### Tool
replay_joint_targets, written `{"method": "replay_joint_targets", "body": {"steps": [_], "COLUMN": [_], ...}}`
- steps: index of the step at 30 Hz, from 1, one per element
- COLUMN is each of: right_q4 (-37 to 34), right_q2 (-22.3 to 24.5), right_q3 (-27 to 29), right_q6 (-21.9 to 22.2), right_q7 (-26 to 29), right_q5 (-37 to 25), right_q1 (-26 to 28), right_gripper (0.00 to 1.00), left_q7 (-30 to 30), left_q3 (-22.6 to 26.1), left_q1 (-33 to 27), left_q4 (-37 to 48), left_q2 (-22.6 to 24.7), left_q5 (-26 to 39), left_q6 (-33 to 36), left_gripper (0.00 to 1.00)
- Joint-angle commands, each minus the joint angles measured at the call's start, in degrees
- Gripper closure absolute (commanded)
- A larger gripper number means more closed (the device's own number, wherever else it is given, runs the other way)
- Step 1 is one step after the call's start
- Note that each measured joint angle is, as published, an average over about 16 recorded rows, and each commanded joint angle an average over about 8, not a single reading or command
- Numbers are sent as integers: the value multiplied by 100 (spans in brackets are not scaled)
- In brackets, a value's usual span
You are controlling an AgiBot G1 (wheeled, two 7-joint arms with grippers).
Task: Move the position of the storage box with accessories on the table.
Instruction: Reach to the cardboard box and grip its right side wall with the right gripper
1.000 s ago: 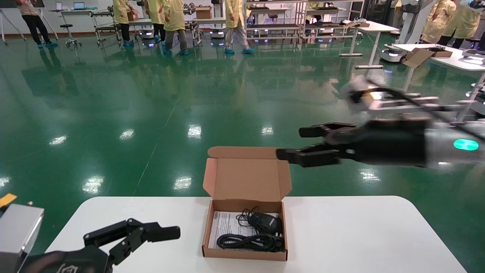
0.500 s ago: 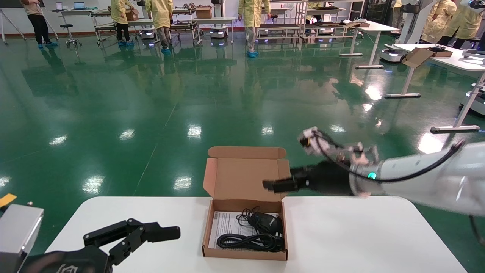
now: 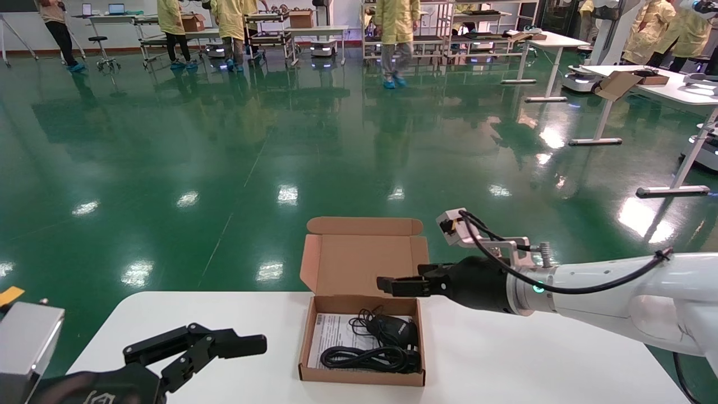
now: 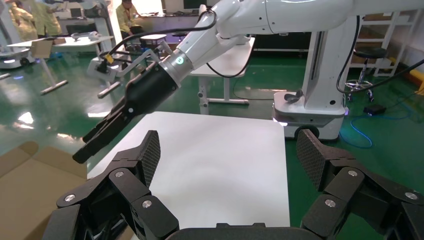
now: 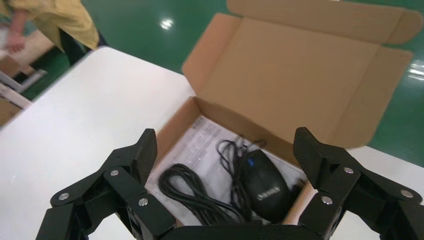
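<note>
Reaching over the storage box (image 3: 362, 342) with wide fingers, the right gripper (image 3: 392, 285) should grab one side wall gently, not the mouse (image 3: 394, 330).

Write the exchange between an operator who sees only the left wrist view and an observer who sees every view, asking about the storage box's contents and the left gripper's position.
Operator: I see only a cardboard flap. What is in the box?
Observer: A black mouse, a coiled cable and a printed sheet lie in the storage box.
Operator: Where is my left gripper relative to that box?
Observer: The head view shows the left gripper open over the table, to the box's left and apart from it, while the open right gripper hangs in front of the raised lid.
</note>
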Motion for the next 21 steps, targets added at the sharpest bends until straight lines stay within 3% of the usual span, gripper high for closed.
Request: {"method": "replay_joint_targets", "body": {"steps": [1,5,12,21], "right_q4": [-21,-400,-875,-460], "right_q2": [126,216,-208,-448], "right_q3": [-19,20,43,-120], "right_q6": [-64,161,790,1107], "right_q7": [9,554,1322,2089], "right_q5": [-27,41,64,-442], "right_q1": [51,226,272,-91], "right_gripper": [0,0,0,0], "left_q7": [0,0,0,0], "left_q3": [0,0,0,0], "left_q1": [0,0,0,0], "left_q4": [0,0,0,0], "left_q2": [0,0,0,0], "left_q5": [0,0,0,0], "left_q6": [0,0,0,0], "left_gripper": [0,0,0,0]}}
